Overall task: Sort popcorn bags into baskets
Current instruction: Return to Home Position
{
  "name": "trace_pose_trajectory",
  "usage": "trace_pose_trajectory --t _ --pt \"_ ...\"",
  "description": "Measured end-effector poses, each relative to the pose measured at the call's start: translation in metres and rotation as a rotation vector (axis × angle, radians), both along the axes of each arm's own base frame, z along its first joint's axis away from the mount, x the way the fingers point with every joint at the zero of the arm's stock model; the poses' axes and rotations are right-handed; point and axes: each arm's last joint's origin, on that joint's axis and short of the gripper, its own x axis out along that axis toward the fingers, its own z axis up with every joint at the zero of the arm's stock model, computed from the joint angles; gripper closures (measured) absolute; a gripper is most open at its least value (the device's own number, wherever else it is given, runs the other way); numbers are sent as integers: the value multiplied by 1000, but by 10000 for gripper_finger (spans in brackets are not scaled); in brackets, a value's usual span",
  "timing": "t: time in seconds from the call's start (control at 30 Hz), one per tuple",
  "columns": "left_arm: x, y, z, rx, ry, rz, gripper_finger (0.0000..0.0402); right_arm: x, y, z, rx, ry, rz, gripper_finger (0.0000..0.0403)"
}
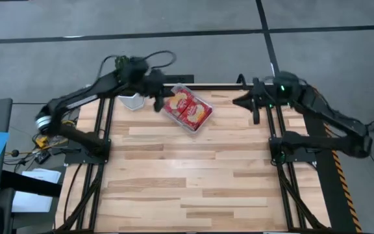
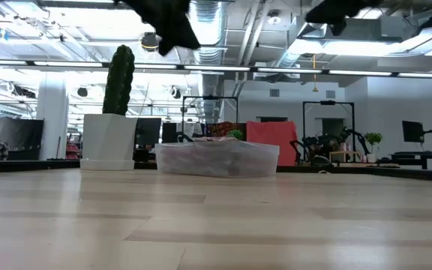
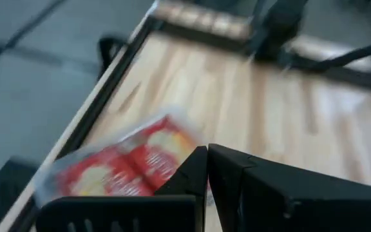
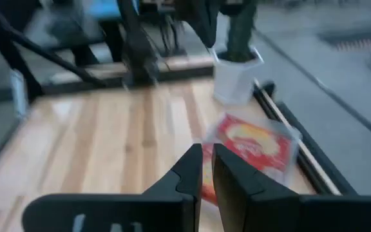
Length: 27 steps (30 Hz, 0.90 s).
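Red popcorn bags (image 1: pixel 187 108) lie flat, side by side, inside the clear plastic tray (image 2: pixel 216 162). The tray sits at an angle near the far edge of the wooden table (image 1: pixel 193 175). Just beside its left end stands a white pot (image 1: pixel 132 101) with a tall green cactus (image 2: pixel 118 79).

The left gripper (image 3: pixel 207 151) hangs high over the table between the pot and the tray, close to the tray's left end and touching nothing. Its fingers are pressed together and empty, and the bags lie below and just ahead of them.

The right gripper (image 4: pixel 206 154) is also raised, well apart from the tray on its right side. Its fingers are drawn nearly together around nothing, pointing toward the bags.
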Motion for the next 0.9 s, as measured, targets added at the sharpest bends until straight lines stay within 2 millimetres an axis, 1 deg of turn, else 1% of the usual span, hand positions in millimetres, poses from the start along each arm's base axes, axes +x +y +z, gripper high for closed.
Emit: trace_pose_trajectory --t 0.07,0.1,0.2,0.3,0.33,0.4,0.5,0.6,0.7,0.8,0.9 --pt "-16 -16 -6 -4 -97 -34 401 -11 7 -19 6 -81 20 340" --pt "-23 -22 -12 -11 -146 -41 401 -15 9 -28 8 -124 29 340" --pt "-45 -40 -39 -78 -222 -57 401 -24 17 -49 30 -252 45 340" --pt "-66 -55 -67 -89 -278 -78 401 -28 20 -66 92 -327 43 340" --pt "-73 -59 -75 -93 -293 -65 401 -29 21 -70 111 -344 41 340" --pt "-88 -65 -90 -119 -311 25 401 -30 21 -77 145 -371 38 340" --pt "-113 -74 -106 -125 -348 139 401 -30 21 -79 175 -391 37 340" --pt "-136 -85 -116 -119 -405 194 401 -29 21 -80 183 -389 36 340" --pt "-156 -94 -123 -110 -437 259 401 -29 21 -77 197 -415 49 340" --pt "-169 -102 -130 -129 -471 293 401 -29 24 -74 234 -437 113 340" --pt "-174 -108 -140 -158 -505 307 401 -23 27 -75 256 -440 162 340"
